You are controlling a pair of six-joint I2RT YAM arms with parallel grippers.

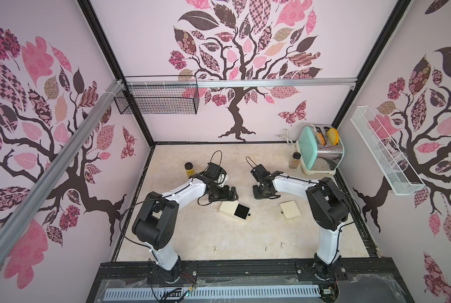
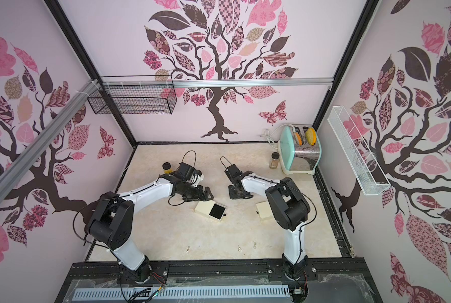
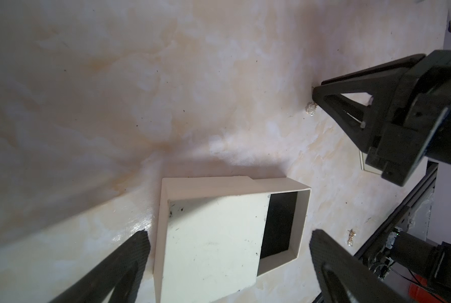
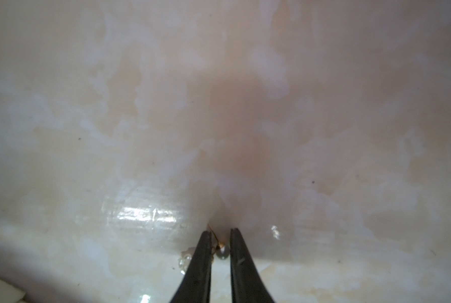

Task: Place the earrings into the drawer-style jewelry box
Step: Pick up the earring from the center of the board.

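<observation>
Four earrings — one at right gripper — two boxes.

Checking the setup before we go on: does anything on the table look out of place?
Nothing broken or spilled. Three earrings lie loose along the front edge of the table, away from the open drawer, which looks empty. A fourth earring lies between the parted fingertips of the right gripper.

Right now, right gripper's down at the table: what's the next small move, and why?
Probably close the right gripper fully before any lift. In the right wrist view its fingers straddle an earring lying on the table, with a narrow gap showing beside the bead, so it doesn't look pinched yet. The jewelry box drawer already stands open.
</observation>
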